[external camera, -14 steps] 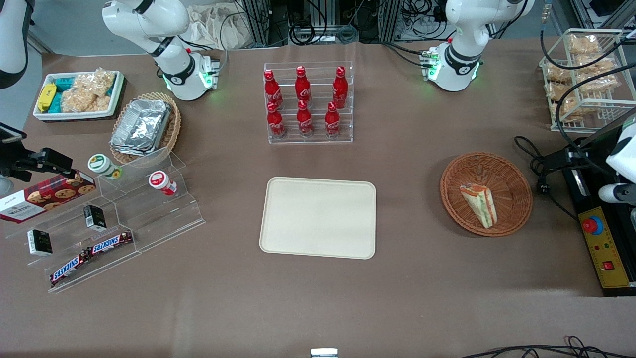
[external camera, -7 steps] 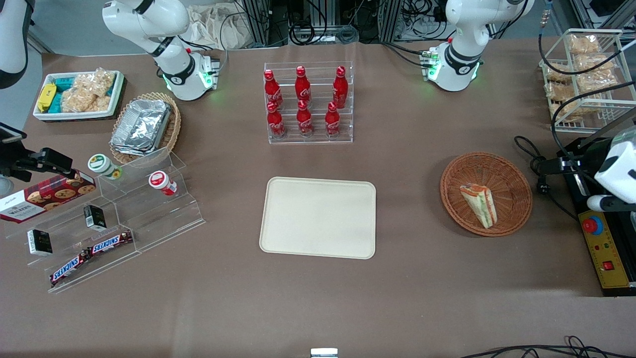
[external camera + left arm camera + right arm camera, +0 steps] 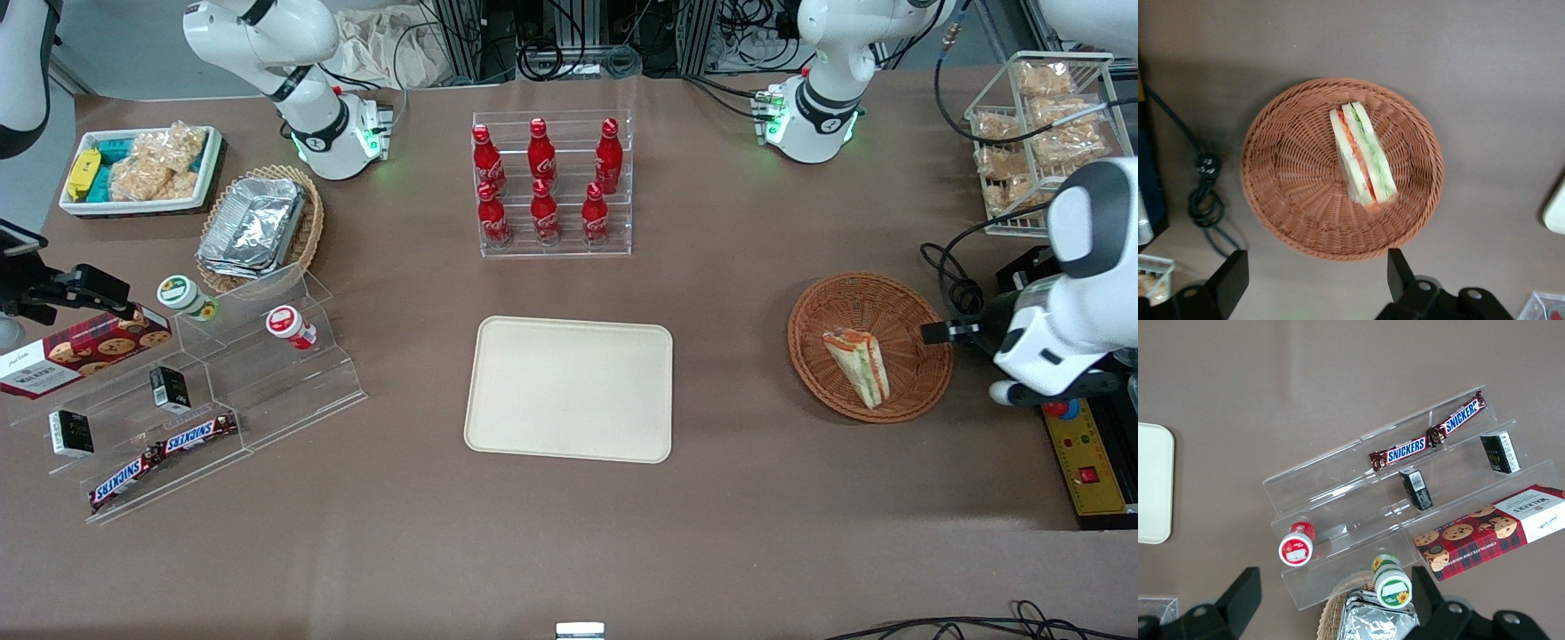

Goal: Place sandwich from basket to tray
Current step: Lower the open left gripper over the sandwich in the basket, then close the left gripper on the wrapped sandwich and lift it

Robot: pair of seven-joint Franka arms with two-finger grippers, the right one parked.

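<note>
Above the basket point(image 3: 1341, 170) rim, jaws point(image 3: 1313, 275) spread (sandwich point(image 3: 1362, 153) untouched).

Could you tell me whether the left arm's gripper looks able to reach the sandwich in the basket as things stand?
Probably yes. The gripper hangs open above the basket, and the sandwich lies uncovered in it with nothing on top.

Left arm still high, end effector point(image 3: 1313, 283) spread wide
</note>
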